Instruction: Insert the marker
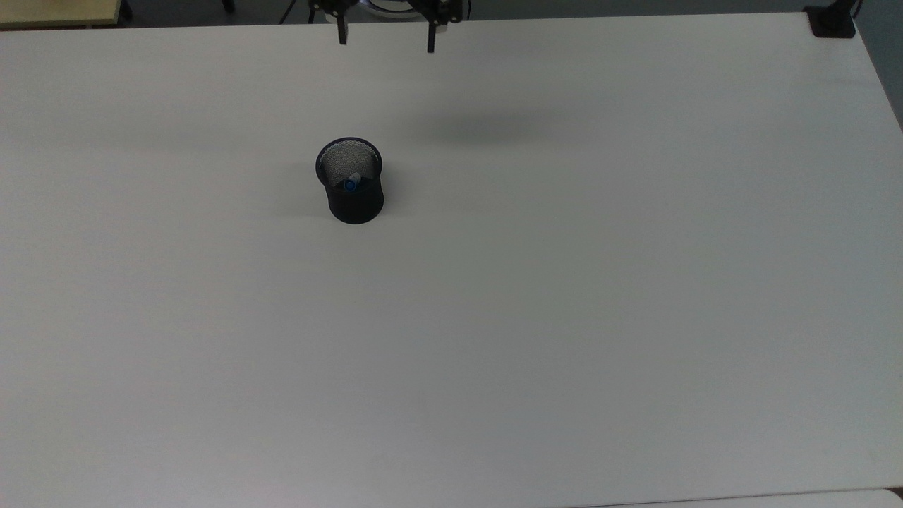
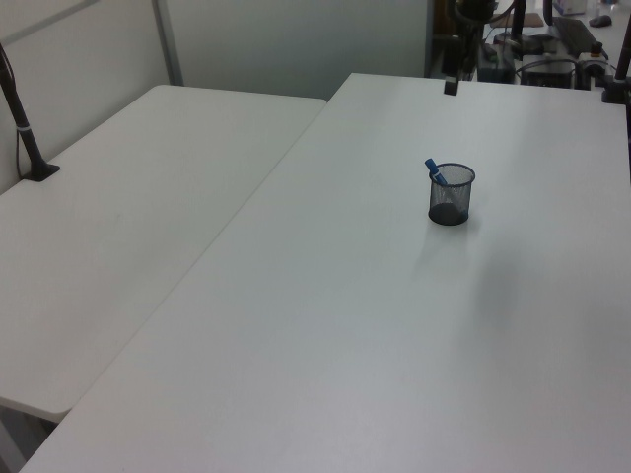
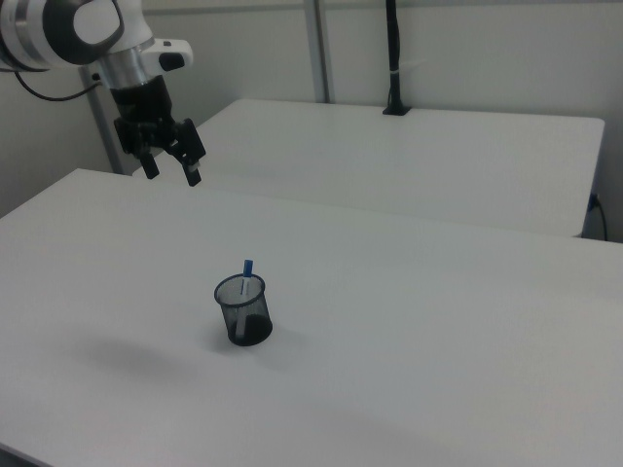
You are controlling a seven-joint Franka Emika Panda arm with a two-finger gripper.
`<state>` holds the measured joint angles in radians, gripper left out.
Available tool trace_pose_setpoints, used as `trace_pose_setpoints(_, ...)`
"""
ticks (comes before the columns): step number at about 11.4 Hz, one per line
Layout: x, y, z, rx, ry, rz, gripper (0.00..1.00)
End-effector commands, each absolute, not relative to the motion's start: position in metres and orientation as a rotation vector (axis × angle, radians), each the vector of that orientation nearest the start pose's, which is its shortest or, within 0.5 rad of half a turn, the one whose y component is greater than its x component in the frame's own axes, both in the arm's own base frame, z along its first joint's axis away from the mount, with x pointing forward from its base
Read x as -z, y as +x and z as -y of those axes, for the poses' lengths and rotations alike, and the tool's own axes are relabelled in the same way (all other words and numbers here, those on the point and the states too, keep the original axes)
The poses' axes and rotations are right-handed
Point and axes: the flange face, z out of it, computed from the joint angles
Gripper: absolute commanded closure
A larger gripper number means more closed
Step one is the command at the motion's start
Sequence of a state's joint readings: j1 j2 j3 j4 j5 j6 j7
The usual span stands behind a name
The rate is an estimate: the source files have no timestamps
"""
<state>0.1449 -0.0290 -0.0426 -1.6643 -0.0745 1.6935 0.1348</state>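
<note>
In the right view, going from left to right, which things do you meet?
Gripper → mesh cup with the marker standing in it → black pole on the far table.

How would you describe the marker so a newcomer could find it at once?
Start at the big white table; a black mesh cup stands on it. The marker stands inside, leaning on the rim, its blue end poking above the cup.

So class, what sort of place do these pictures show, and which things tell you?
Probably a robotics lab: a robot arm's black gripper above plain white tables, one black mesh cup, and a black clamped pole.
</note>
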Motion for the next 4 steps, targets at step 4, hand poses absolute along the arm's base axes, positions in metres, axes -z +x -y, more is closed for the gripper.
trace_pose_setpoints(4,-0.6165,0.5421,-0.0224,0.01,-3.189,-0.044,0.0)
